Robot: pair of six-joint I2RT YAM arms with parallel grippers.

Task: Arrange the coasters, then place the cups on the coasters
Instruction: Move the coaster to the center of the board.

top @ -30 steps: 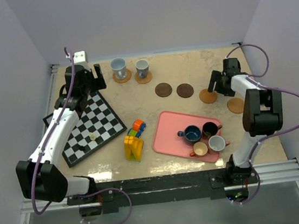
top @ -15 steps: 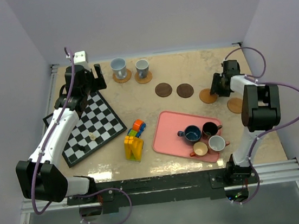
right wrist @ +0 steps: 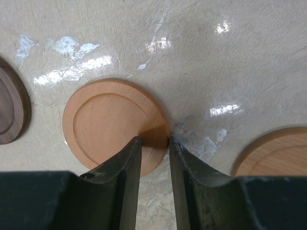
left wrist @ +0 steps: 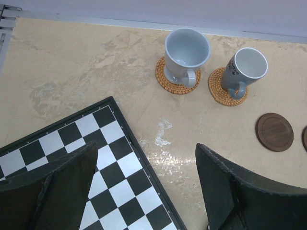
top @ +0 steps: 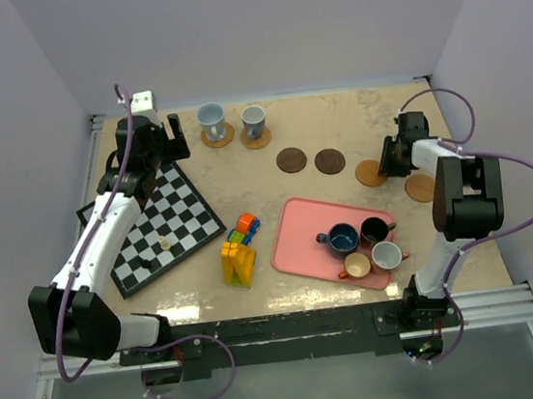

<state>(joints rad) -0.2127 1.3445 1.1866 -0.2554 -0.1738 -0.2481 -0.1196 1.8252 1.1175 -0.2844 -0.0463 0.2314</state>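
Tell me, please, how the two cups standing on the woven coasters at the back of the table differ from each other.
The left cup has a wider mouth than the right cup. The left cup is plain pale blue-white; the right cup is greyer and carries dark lettering on its side. Both are upright and empty, with handles toward the left wrist camera, each on a woven coaster.

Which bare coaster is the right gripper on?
The tan coaster beside a dark brown coaster; the right gripper straddles its rim. The other tan coaster lies apart.
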